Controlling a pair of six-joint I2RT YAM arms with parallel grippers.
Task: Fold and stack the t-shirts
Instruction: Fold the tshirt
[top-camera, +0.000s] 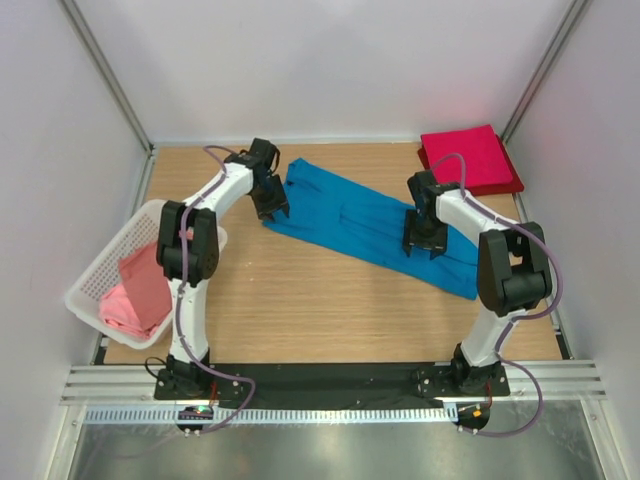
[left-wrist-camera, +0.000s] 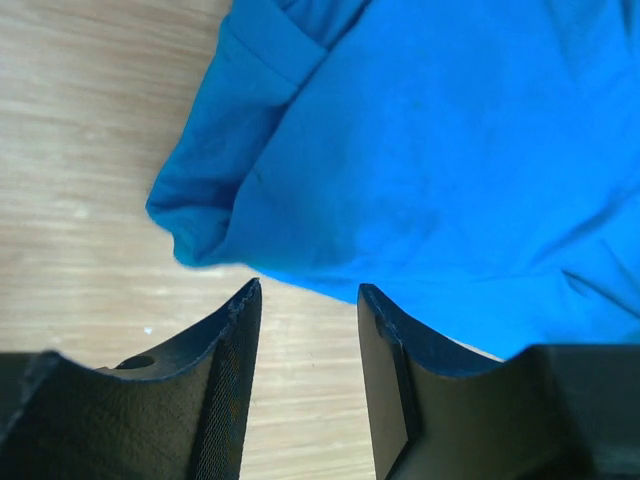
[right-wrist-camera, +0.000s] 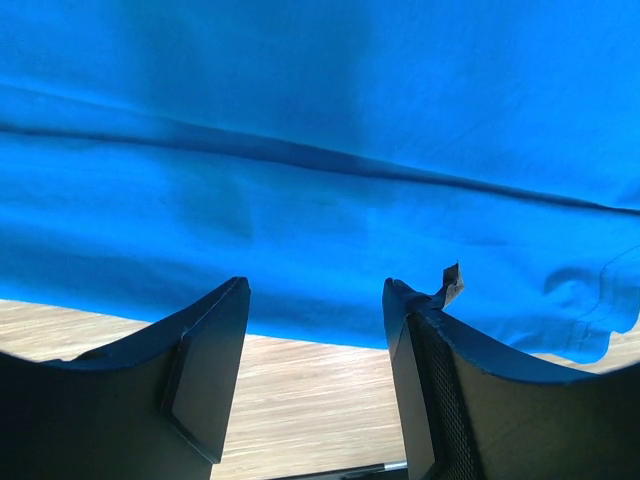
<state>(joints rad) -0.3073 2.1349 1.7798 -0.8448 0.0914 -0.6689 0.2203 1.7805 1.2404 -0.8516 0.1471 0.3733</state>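
Observation:
A bright blue t-shirt (top-camera: 360, 220) lies folded lengthwise across the wooden table, running from back left to front right. My left gripper (top-camera: 272, 208) is open and empty over its left end; the left wrist view shows the blue cloth (left-wrist-camera: 430, 150) just beyond the open fingers (left-wrist-camera: 238, 330). My right gripper (top-camera: 427, 246) is open and empty over the shirt's right part; the right wrist view shows blue cloth (right-wrist-camera: 320, 150) ahead of the fingertips (right-wrist-camera: 405, 310). A folded crimson t-shirt (top-camera: 470, 158) lies at the back right. Salmon pink shirts (top-camera: 138, 290) lie in the basket.
A white lattice basket (top-camera: 100, 270) stands at the table's left edge. Frame posts and white walls enclose the table on the back and both sides. A black strip and metal rail run along the near edge by the arm bases.

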